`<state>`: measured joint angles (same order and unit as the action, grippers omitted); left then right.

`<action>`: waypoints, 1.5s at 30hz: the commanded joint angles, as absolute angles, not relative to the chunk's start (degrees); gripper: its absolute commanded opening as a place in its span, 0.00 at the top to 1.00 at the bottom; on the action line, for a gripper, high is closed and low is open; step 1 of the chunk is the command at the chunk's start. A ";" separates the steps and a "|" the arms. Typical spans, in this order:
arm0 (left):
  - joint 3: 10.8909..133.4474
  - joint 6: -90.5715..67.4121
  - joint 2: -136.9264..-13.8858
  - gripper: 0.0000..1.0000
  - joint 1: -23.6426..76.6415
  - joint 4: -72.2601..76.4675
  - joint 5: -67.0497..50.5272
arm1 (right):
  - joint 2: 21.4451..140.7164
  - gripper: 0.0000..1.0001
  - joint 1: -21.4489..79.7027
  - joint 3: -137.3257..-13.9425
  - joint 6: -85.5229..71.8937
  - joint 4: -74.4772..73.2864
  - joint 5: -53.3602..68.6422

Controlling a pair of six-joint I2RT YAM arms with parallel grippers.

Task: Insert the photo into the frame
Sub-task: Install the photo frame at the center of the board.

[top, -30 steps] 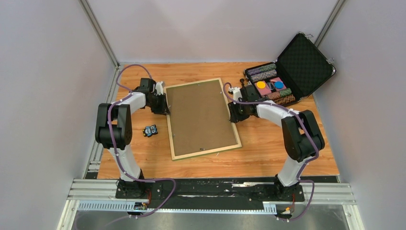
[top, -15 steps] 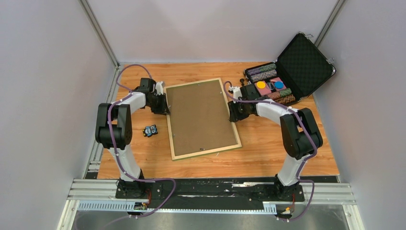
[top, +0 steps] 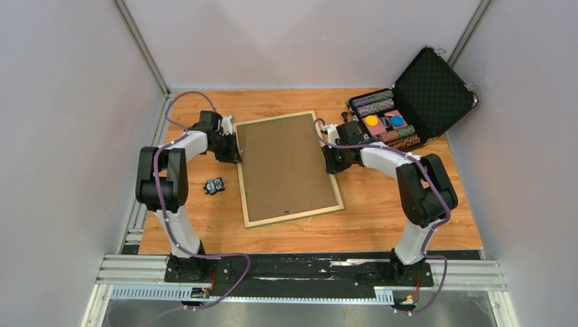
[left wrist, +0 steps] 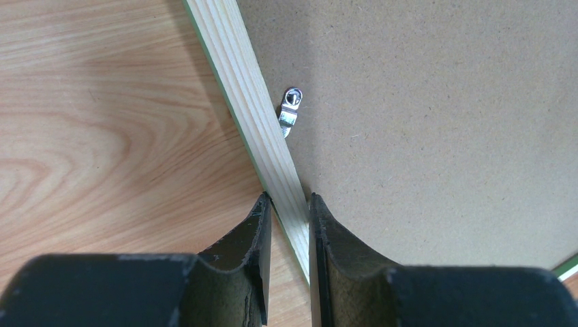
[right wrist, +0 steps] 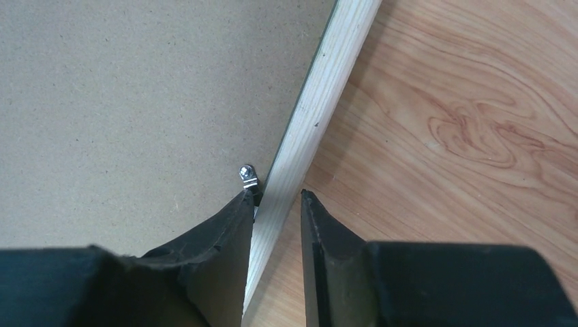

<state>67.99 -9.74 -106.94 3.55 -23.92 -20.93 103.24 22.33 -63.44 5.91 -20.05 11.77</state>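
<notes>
Gripping the frame [left wrist: 247, 78], left tool [left wrist: 289, 204]; right tool [right wrist: 277, 197] straddles it.

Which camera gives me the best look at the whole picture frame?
The top external view: the frame lies whole there, back side up. Each wrist view shows only a short stretch of one pale rail.

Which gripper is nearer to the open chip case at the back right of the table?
Right. The right gripper sits at the right rail of the frame, close beside the chip case; the left gripper is at the opposite rail, across the frame.
</notes>
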 commanded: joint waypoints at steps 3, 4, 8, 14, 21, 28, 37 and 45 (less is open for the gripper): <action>69.27 -6.59 -107.14 1.00 3.08 -24.79 -21.87 | 104.66 0.73 22.88 -63.90 7.83 -18.05 4.17; 69.31 -6.59 -107.16 1.00 3.08 -24.79 -21.90 | 104.67 0.74 23.05 -63.90 8.09 -17.98 3.53; 69.33 -6.59 -107.23 1.00 3.08 -24.79 -21.92 | 104.47 0.75 23.67 -63.36 9.57 -17.49 1.55; 69.35 -6.59 -107.33 1.00 3.10 -24.77 -21.99 | 103.34 0.81 25.45 -61.46 12.36 -14.71 -1.47; 69.35 -6.59 -107.06 1.00 3.08 -25.00 -22.01 | 100.57 0.79 26.87 -60.17 14.42 -11.45 -1.97; 69.46 -6.59 -106.97 1.00 3.08 -25.04 -22.10 | 98.94 0.58 26.72 -61.78 11.37 -14.30 3.11; 69.52 -6.58 -107.00 1.00 3.08 -25.05 -22.10 | 100.11 0.60 26.65 -63.94 10.15 -16.78 5.41; 69.54 -6.50 -107.23 1.00 3.09 -25.02 -22.23 | 102.52 0.68 26.25 -64.77 10.45 -16.57 5.71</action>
<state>68.01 -9.72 -106.94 3.36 -23.97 -20.93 101.30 26.65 -62.35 10.76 -17.12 4.73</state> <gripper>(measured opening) 0.279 0.336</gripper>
